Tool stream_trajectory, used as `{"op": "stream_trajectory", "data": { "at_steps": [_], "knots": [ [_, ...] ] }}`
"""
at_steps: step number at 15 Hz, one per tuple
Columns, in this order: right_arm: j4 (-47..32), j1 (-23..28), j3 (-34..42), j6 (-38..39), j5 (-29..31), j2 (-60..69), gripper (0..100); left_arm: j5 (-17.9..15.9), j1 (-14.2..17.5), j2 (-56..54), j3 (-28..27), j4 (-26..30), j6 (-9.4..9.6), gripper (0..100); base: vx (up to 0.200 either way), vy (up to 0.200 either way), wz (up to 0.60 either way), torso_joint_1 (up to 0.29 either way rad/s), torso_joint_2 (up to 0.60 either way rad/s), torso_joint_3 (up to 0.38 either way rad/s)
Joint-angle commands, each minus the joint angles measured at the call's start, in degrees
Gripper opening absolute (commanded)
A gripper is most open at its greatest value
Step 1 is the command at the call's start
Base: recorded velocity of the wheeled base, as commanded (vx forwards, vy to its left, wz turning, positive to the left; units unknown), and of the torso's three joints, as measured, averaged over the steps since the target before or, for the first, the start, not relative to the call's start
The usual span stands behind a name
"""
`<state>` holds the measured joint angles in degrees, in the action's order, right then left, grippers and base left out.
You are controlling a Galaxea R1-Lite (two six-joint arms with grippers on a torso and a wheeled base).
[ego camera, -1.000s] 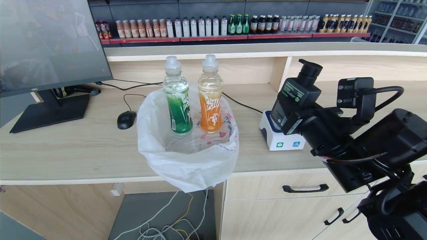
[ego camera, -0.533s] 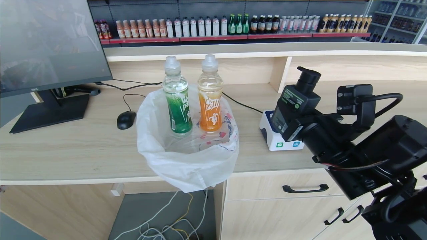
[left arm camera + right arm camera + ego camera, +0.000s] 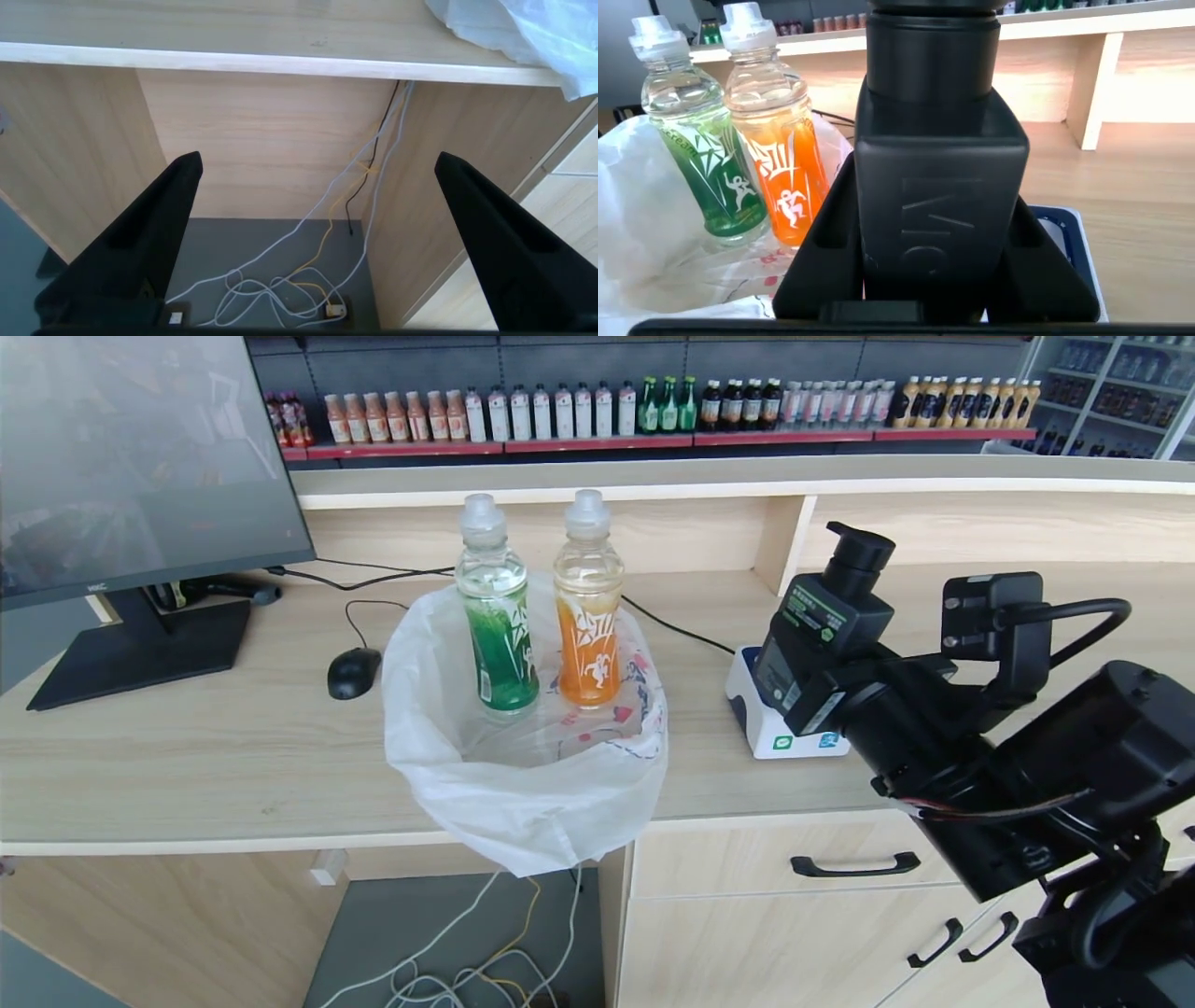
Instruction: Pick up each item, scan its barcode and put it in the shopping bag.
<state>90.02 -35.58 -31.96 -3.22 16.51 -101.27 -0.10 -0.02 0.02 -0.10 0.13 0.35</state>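
A green bottle (image 3: 499, 616) and an orange bottle (image 3: 588, 611) stand upright side by side inside the open mouth of the white shopping bag (image 3: 523, 784), which hangs over the counter's front edge. Both show again in the right wrist view, green bottle (image 3: 705, 159) and orange bottle (image 3: 780, 154). My right gripper (image 3: 840, 677) is shut on a black pump bottle (image 3: 826, 616), held right of the bag, over the white barcode scanner. The black bottle sits between that gripper's fingers (image 3: 817, 257). My left gripper (image 3: 318, 243) hangs open below the countertop.
A monitor (image 3: 140, 457) on its stand and a black mouse (image 3: 354, 671) sit left of the bag. Cables (image 3: 672, 627) run across the counter (image 3: 187, 756) and hang under it (image 3: 308, 271). Drawers with black handles (image 3: 854, 866) are below right. A shelf of drinks (image 3: 653, 406) lines the back.
My right arm has moved the black bottle a little, then held almost still. The other bottles and the bag have not moved.
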Motion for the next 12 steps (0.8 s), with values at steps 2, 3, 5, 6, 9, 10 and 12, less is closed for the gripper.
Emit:
{"op": "stream_trajectory", "data": {
  "at_steps": [2, 3, 5, 6, 9, 10, 12],
  "knots": [
    [-0.02, -0.01, -0.03, -0.03, 0.02, 0.02, 0, 0.01, 0.02, -0.02, 0.01, -0.05, 0.0, 100, 0.0, 0.2, 0.0, -0.002, 0.0, 0.005],
    [-0.02, -0.01, 0.06, -0.03, 0.02, 0.11, 0, 0.01, 0.02, -0.02, 0.01, -0.05, 0.0, 100, 0.0, 0.2, 0.0, 0.012, 0.01, 0.002],
    [-0.02, -0.1, 0.24, -0.03, 0.02, 0.19, 0, 0.01, 0.02, -0.02, 0.01, -0.13, 0.0, 100, 0.0, 0.1, 0.0, 0.001, 0.0, 0.006],
    [-0.02, -0.1, -0.03, -0.03, 0.02, 0.11, 0, 0.01, 0.02, -0.02, 0.01, -0.13, 0.09, 100, 0.0, 0.0, 0.0, 0.0, 0.0, 0.0],
    [-0.02, -1.51, -1.52, -0.03, -0.07, -1.21, 0, 0.01, 0.02, -0.02, 0.01, -0.13, 0.0, 100, 0.0, 0.0, 0.0, 0.0, 0.0, 0.0],
    [-0.02, -2.91, -3.46, -0.12, -0.25, -2.71, 0, 0.01, 0.02, -0.02, 0.01, -0.13, 0.0, 100, 0.0, 0.0, 0.0, 0.0, 0.0, 0.0],
    [-0.02, -6.25, -6.71, -0.03, -0.25, -5.96, 0, 0.01, 0.02, -0.02, 0.01, -0.13, 0.0, 100, 0.0, 0.0, 0.0, 0.0, 0.0, 0.0]
  ]
}}
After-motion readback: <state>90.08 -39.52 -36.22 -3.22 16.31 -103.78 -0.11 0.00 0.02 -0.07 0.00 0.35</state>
